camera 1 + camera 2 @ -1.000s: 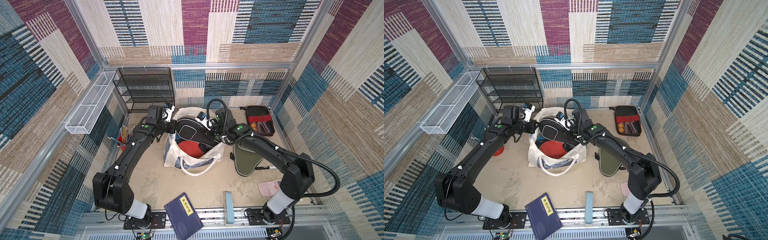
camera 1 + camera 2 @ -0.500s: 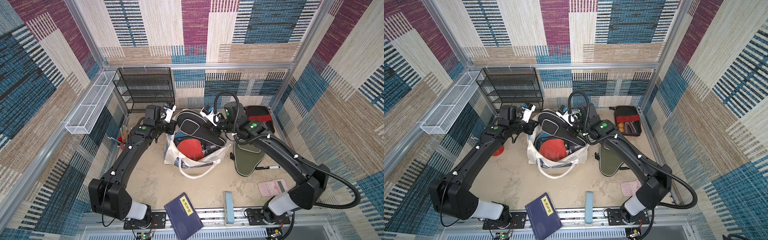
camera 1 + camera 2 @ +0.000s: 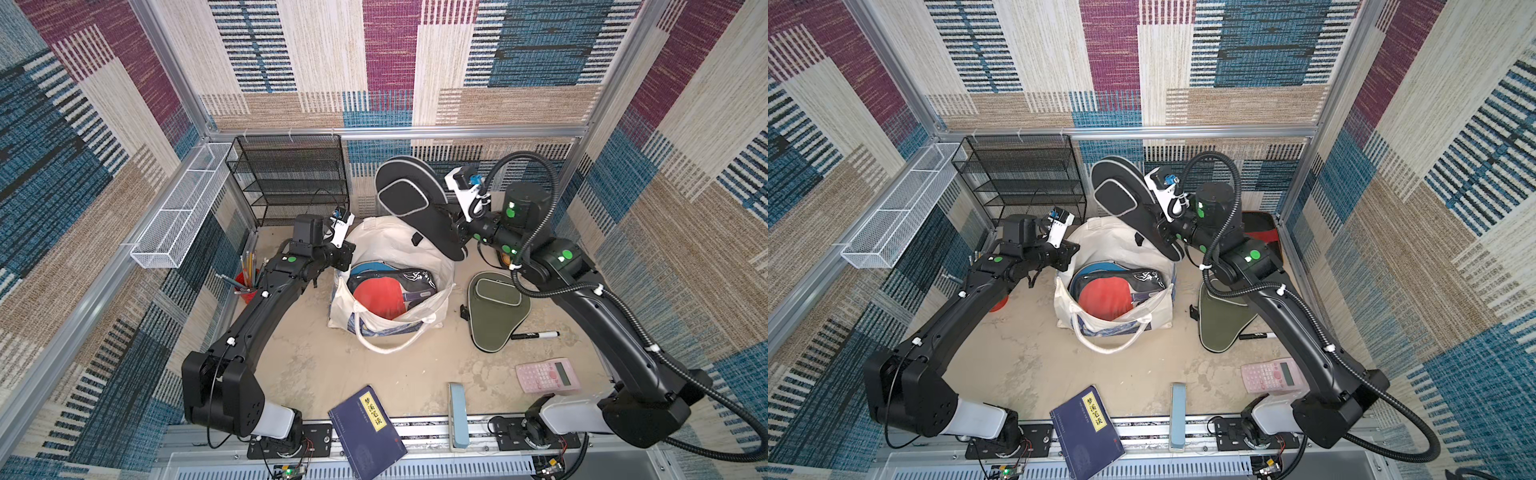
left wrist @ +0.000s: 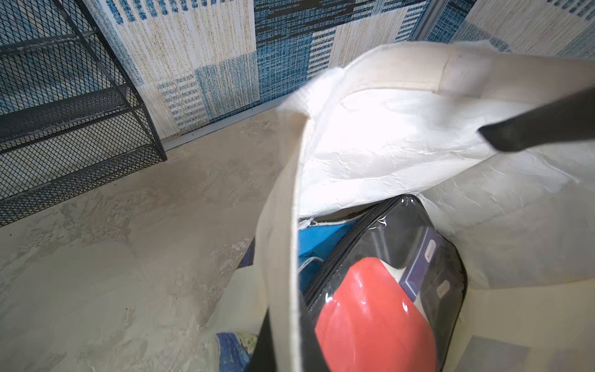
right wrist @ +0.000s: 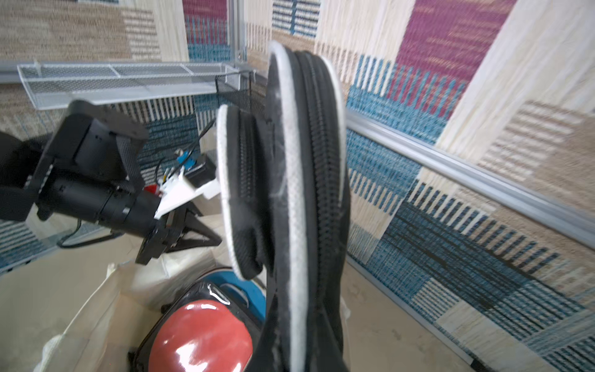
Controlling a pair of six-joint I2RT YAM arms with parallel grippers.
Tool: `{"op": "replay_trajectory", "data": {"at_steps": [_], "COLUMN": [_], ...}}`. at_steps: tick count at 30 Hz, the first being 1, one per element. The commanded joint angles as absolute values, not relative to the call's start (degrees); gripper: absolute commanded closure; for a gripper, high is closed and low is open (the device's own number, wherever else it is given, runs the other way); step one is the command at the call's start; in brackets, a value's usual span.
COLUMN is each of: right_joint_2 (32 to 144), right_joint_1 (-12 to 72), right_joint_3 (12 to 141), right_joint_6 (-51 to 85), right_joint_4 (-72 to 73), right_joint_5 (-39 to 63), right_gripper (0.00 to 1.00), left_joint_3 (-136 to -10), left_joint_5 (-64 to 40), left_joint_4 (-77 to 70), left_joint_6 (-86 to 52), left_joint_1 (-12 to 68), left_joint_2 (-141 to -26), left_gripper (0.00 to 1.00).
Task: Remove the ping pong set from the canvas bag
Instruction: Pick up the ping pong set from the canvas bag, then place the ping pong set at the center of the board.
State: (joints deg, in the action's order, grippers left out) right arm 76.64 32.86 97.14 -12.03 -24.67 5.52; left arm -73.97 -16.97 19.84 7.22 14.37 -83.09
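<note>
Your right gripper (image 3: 454,237) is clamped on the black cover (image 3: 409,203), holding it raised over the back rim of the canvas bag (image 3: 384,239), near the back edge of the desk (image 3: 316,365). Your left gripper (image 3: 345,261) pinches the bag's left rim. The olive cover (image 3: 496,309) lies on the desk, right of the bag.

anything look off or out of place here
The navy book lies askew, hanging over the table at its front edge; a pale blue block overhangs that edge too. Nothing else stands out.
</note>
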Motion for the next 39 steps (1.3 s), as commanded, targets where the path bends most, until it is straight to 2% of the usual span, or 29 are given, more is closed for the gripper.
{"op": "replay_trajectory", "data": {"at_steps": [1,6,13,21,28,35,39], "right_joint_2": [74.3,73.8,73.6,79.5,89.9,104.0,113.2], "right_joint_1": [32.5,29.0,20.9,11.0,3.4,-3.7,-6.1], "right_joint_3": [98.6,98.8,88.8,77.7,73.1,73.2,76.7], "right_joint_6": [-10.8,-13.5,-9.3,-1.3,6.5,20.8,28.2], "right_joint_4": [-12.0,-11.0,-8.9,-1.1,11.1,26.9,34.9], "right_joint_5": [-5.2,-14.4,-10.9,5.8,28.4,48.7,54.3], "right_gripper": [1.00,1.00,1.00,1.00,1.00,1.00,1.00], "left_joint_3": [-72.7,-70.7,-69.9,-69.9,-69.6,-69.6,-70.1], "left_joint_5": [-18.6,-19.0,-20.1,-21.6,-22.6,-23.2,-23.2], "left_joint_4": [14.2,12.5,11.8,11.7,11.4,11.5,11.8], "left_joint_6": [7.6,7.2,7.0,7.0,6.4,6.2,6.2], "left_joint_1": [14.4,14.4,14.3,14.4,14.4,14.3,14.3], "left_joint_2": [-81.7,-80.3,-79.1,-78.3,-78.6,-79.1,-79.8], "left_gripper": [1.00,1.00,1.00,1.00,1.00,1.00,1.00]}}
